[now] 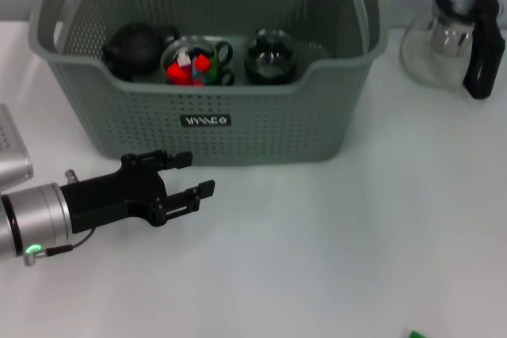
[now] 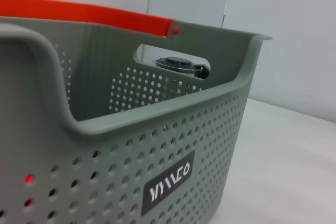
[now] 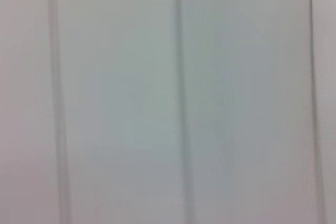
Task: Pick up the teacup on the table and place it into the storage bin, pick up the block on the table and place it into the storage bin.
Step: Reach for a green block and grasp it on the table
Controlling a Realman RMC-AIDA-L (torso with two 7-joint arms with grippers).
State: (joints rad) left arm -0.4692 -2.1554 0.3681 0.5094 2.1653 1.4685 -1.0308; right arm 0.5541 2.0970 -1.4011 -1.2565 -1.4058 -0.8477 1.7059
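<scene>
Left hand point(image 1: 190, 176) open, empty, just before storage bin point(image 1: 261, 128), apart.

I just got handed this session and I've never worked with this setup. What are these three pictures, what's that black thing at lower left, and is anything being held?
You are looking at a two-armed robot. The head view looks down from its head at a white table. The black part at lower left is the left pincer; its fingers are open and hold nothing, and it sits just in front of the storage bin, a grey perforated basket with orange handle clips. Inside the bin lie a dark teapot, a clear cup holding red pieces, and a dark glass cup.

The left wrist view is from the left arm's camera, close against the bin's front wall and its black label. The right wrist view shows only a plain pale surface. The right arm is moving at the far right, beside a clear glass vessel.
</scene>
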